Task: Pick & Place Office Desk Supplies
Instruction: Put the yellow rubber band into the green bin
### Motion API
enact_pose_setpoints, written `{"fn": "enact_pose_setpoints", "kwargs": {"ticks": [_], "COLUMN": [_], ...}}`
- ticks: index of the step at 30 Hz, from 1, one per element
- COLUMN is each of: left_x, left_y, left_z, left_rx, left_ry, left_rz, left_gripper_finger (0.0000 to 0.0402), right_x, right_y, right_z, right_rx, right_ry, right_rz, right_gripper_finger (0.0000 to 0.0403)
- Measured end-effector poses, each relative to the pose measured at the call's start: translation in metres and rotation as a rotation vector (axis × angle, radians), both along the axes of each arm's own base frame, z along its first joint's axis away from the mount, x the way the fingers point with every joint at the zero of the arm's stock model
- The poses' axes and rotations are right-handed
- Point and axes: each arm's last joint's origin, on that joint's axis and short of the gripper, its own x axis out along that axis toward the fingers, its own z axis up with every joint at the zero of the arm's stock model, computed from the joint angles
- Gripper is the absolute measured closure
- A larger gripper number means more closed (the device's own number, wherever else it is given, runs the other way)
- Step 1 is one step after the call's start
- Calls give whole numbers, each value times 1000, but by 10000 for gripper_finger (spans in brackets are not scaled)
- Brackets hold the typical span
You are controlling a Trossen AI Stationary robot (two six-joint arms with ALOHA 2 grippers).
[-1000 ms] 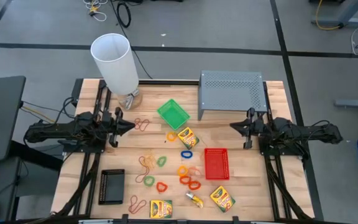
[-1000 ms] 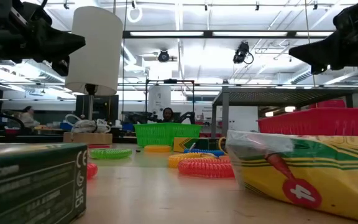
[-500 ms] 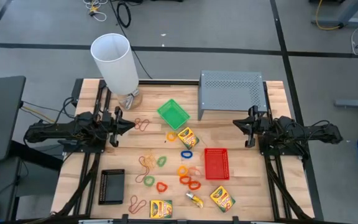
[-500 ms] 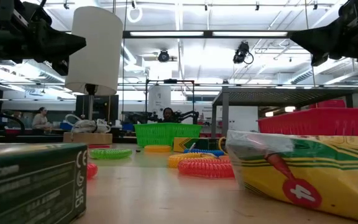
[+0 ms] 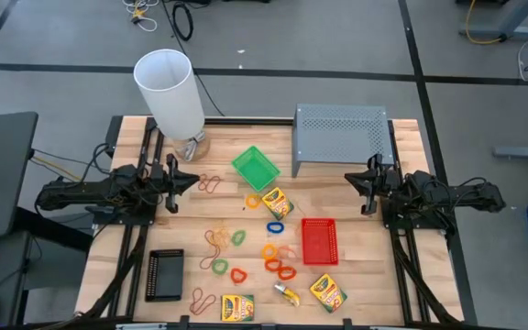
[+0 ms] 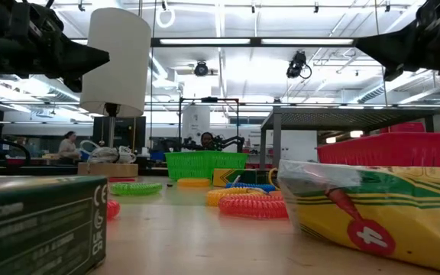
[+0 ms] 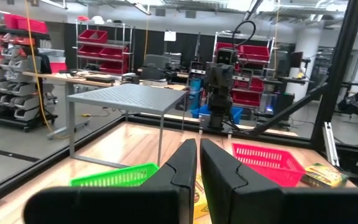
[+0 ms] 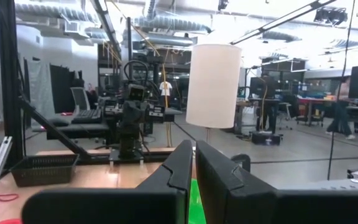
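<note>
The supplies lie on the wooden table between my arms. A green tray (image 5: 255,167), a red tray (image 5: 319,240) and a black tray (image 5: 164,274) rest flat. Three crayon boxes (image 5: 277,202) (image 5: 237,307) (image 5: 327,292) lie flat too. Coloured loop bands (image 5: 275,256) and tan rubber bands (image 5: 216,238) are scattered in the middle. My left gripper (image 5: 189,180) (image 7: 199,144) hovers shut at the left side, pointing about level toward the middle. My right gripper (image 5: 348,179) (image 8: 194,144) hovers shut at the right side, tipped slightly up. Neither touches anything.
A tall white cylinder (image 5: 170,92) stands at the far left on a small base. A grey perforated riser (image 5: 342,136) stands at the far right, close behind my right gripper. More tan rubber bands (image 5: 209,183) lie near my left gripper. A person sits in the room beyond (image 6: 206,140).
My right gripper has tipped its fingers upward a little and stays shut. No supplies on the table have moved.
</note>
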Motion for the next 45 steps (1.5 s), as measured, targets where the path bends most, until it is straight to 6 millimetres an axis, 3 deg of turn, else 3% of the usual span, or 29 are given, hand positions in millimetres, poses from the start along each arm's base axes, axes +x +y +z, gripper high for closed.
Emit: {"fn": "enact_pose_setpoints", "kwargs": {"ticks": [37,45], "left_x": [0,0], "left_y": [-1,1], "left_z": [-1,-1], "left_rx": [-76,-138], "left_ry": [-1,-15], "left_rz": [-44,8], "left_gripper_finger": [373,355], "right_x": [0,1], "right_y": [-1,-1], "right_z": [1,-3], "right_rx": [16,125], "right_ry": [-7,5], "right_rz": [-28,-6], "right_gripper_finger": [371,355]}}
